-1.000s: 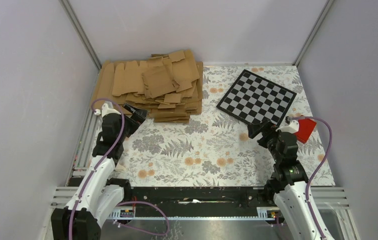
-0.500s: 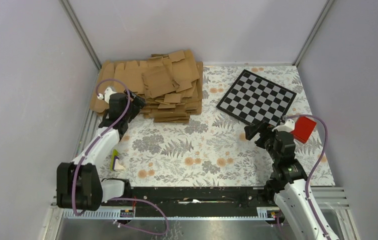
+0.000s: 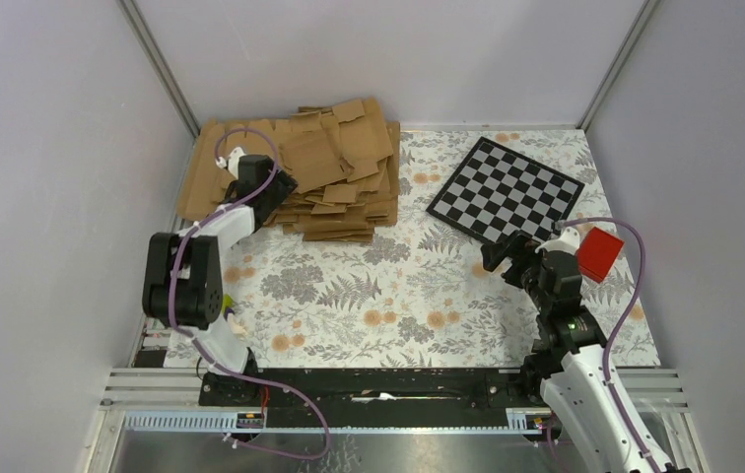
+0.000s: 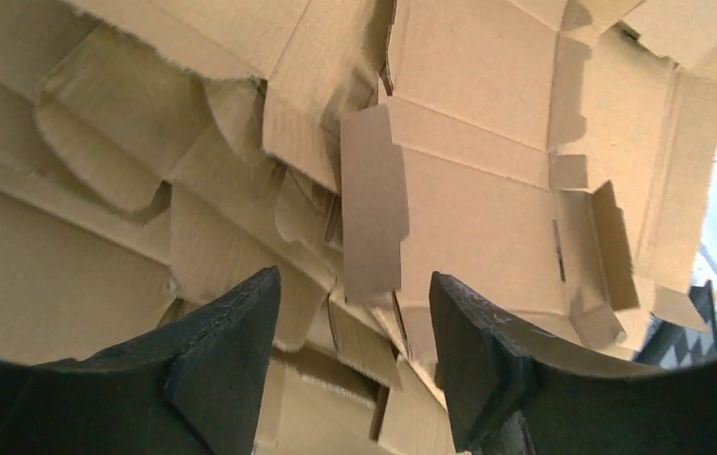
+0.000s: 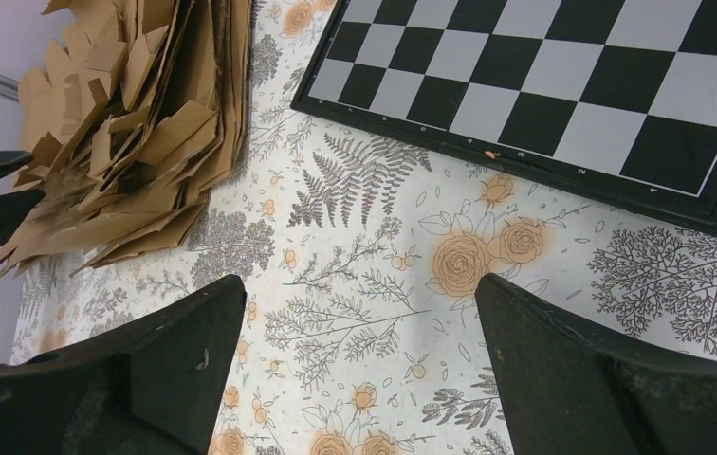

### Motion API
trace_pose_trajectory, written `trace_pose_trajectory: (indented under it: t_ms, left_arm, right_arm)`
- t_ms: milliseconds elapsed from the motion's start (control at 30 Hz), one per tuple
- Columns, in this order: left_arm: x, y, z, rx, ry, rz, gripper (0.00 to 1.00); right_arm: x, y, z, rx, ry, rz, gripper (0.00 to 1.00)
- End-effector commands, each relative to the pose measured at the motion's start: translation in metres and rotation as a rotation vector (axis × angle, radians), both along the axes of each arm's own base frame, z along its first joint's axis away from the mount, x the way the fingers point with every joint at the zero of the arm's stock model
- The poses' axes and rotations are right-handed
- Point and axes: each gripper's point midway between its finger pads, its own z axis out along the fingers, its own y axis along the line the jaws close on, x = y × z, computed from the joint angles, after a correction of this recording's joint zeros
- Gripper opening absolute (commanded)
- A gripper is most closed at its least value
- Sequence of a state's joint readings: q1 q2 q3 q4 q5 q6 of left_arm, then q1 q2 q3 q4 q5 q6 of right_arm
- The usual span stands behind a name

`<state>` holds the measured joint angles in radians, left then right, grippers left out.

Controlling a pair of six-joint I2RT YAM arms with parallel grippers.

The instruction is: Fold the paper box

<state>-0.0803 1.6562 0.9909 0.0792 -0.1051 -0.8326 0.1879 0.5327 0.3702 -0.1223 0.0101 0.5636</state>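
Observation:
My left gripper (image 3: 281,187) reaches over the left front of the big pile of flat brown cardboard blanks (image 3: 300,168). In the left wrist view its jaws stand open (image 4: 355,275) just short of the pile (image 4: 99,237). One flat blank (image 4: 487,209) lies on top, and its narrow flap (image 4: 374,204) points down toward the gap between the fingers without touching them. No paper box shows apart from the pile. My right gripper (image 3: 499,254) hovers wide open (image 5: 359,281) over the floral table, holding nothing.
A black-and-white chessboard (image 3: 505,192) lies at the back right, also seen in the right wrist view (image 5: 563,76). A small red block (image 3: 600,253) sits beside the right arm. Grey walls close in the table on three sides. The pile's edge (image 5: 146,142) faces the right gripper.
The left arm has swung from the near left of the table forward onto the pile, and its jaws have narrowed. The right gripper has stayed almost in place.

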Motion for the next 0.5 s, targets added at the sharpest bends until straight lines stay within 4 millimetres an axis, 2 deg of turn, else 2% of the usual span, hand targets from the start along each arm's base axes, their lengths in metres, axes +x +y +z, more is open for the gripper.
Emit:
trace_pose_trajectory:
  t_ms: [0, 167, 200, 300, 333, 400, 467]
  left_arm:
    - [0.034, 0.006, 0.02, 0.081, -0.044, 0.004, 0.64]
    - [0.05, 0.01, 0.015, 0.131, -0.02, 0.002, 0.61]
    - [0.053, 0.009, 0.014, 0.136, -0.013, -0.006, 0.57]
    - [0.057, 0.008, 0.012, 0.157, -0.007, -0.024, 0.34]
    - [0.057, 0.008, 0.011, 0.161, -0.005, -0.023, 0.32]
    - [0.057, 0.01, 0.008, 0.169, 0.007, -0.019, 0.32]
    - [0.055, 0.011, 0.005, 0.175, 0.031, -0.018, 0.36]
  right_arm:
    - [0.009, 0.001, 0.029, -0.013, -0.07, 0.007, 0.99]
    - [0.009, 0.001, 0.027, -0.015, -0.063, 0.004, 0.99]
    - [0.009, 0.001, 0.026, -0.015, -0.061, 0.004, 0.99]
    - [0.009, 0.0, 0.024, -0.018, -0.057, 0.002, 0.99]
    - [0.01, 0.0, 0.024, -0.018, -0.056, -0.001, 0.99]
    - [0.01, 0.0, 0.024, -0.018, -0.055, -0.003, 0.99]
    - [0.01, -0.001, 0.024, -0.017, -0.054, -0.006, 0.99]
